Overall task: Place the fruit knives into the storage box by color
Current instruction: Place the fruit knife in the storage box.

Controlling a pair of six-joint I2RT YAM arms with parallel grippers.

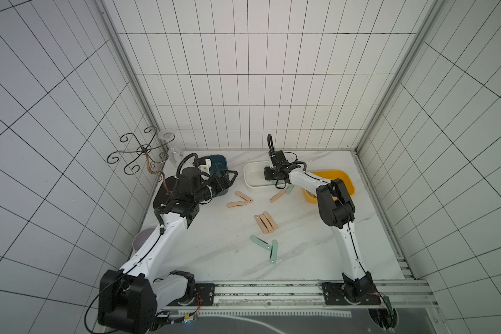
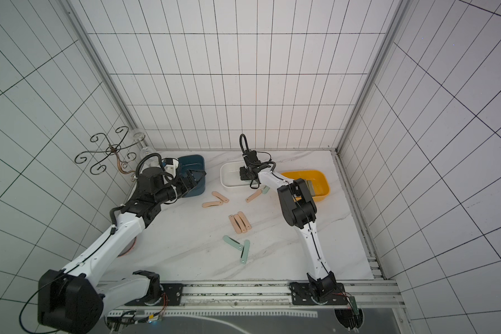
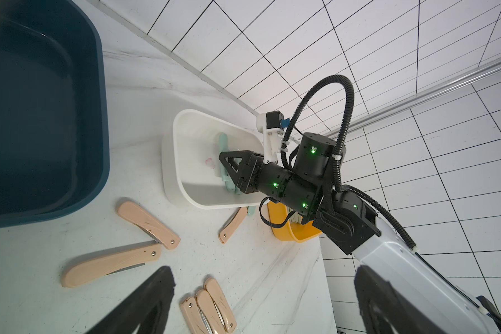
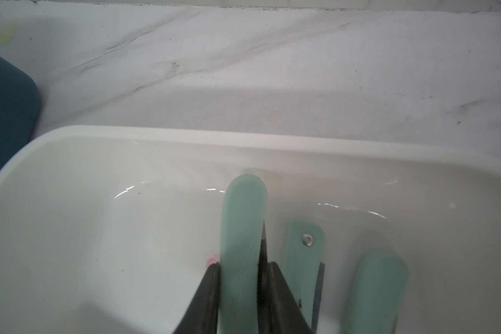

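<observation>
Jaws of the right gripper (image 4: 242, 267) clamp a green knife (image 4: 242, 219) inside the white box (image 4: 156, 134), while the left gripper (image 1: 230, 177) hangs open beside the blue box (image 3: 100, 115).

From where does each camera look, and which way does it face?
Top views: high overhead, looking down on the table; left arm and right arm show.
Left wrist: near the blue box, facing the right arm; its open fingers show.
Right wrist: over the white box, looking in; its fingers show, shut on a mint-green knife.
Shared: all views show the white box.
</observation>
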